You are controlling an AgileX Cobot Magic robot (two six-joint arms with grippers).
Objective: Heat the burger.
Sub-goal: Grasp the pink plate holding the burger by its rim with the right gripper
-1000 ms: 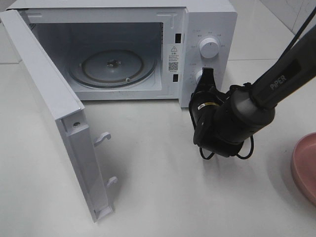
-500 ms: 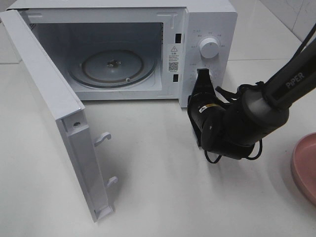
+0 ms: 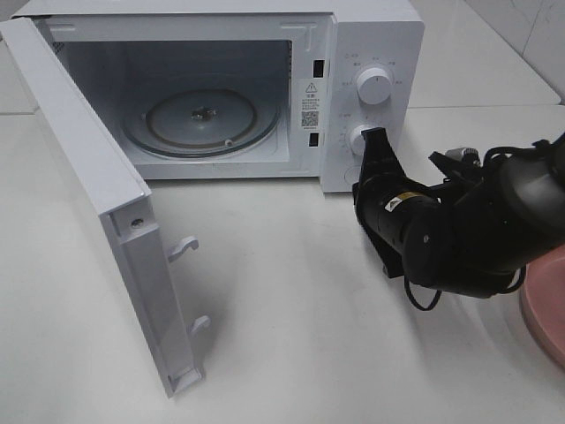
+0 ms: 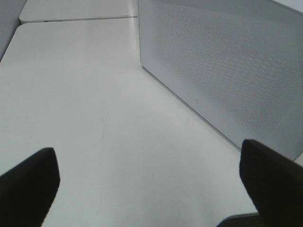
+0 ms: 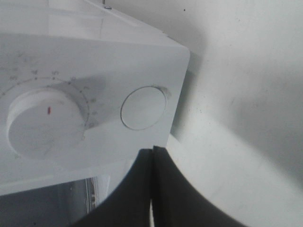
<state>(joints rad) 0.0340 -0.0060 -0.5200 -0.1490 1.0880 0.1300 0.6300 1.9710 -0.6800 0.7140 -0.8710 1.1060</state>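
Burger: not seen in any view; its place cannot be told.
Plate (image 3: 546, 305): pink, cut off by the right edge of the high view and partly covered by the arm (image 3: 477, 234).
Left end effector (image 4: 151, 189): shown only in its wrist view; the fingers (image 4: 28, 182) are spread wide, nothing is held between them, and the desk (image 4: 94, 109) lies below, beside the perforated wall of the microwave (image 4: 222, 71).
Right end effector (image 3: 375, 140): fingers pressed together, nothing pinched; the tip is pointed at the control panel, near the lower knob (image 3: 359, 137) and the round button (image 5: 143, 108); contact cannot be judged.
Door (image 3: 79, 168): swung open; the turntable (image 3: 201, 119) is exposed.
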